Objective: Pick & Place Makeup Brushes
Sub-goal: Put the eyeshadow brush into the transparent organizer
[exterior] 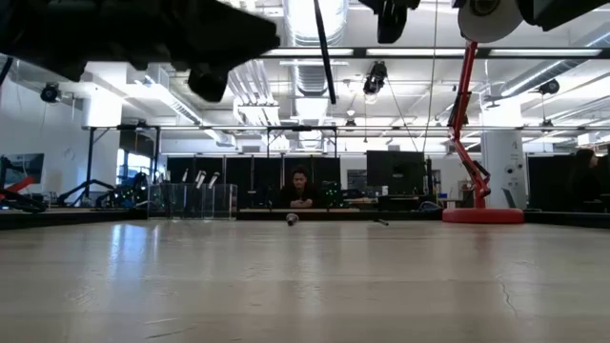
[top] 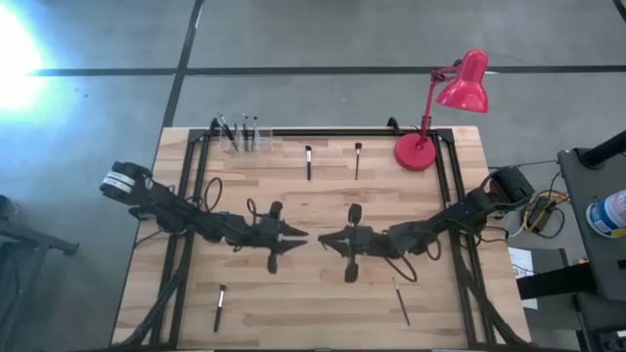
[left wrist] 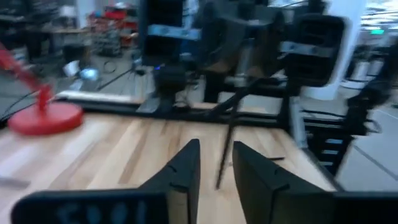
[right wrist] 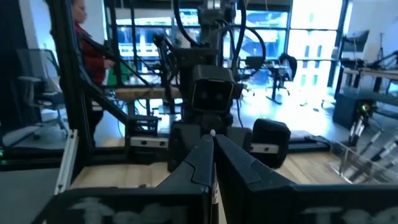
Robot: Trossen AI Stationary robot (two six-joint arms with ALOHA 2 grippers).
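High view: the left gripper (top: 301,236) and the right gripper (top: 326,239) face each other tip to tip above the middle of the wooden table (top: 323,313), close together but apart. Seen in the left wrist view, the left gripper (left wrist: 216,163) has its fingers parted by a narrow gap, with a thin dark brush-like stick standing between them; whether the fingers press on it cannot be told. The right gripper (right wrist: 214,149), in its own wrist view, has its fingers closed on a thin brush, partly visible between them. Outward from the grippers, four makeup brushes lie singly on the table: two near the far edge (top: 308,162) (top: 358,159), one at the near left (top: 219,306), one at the near right (top: 401,300). More brushes stand in a clear holder (top: 243,136) at the far left edge. A red desk lamp (top: 442,103) stands at the far right.
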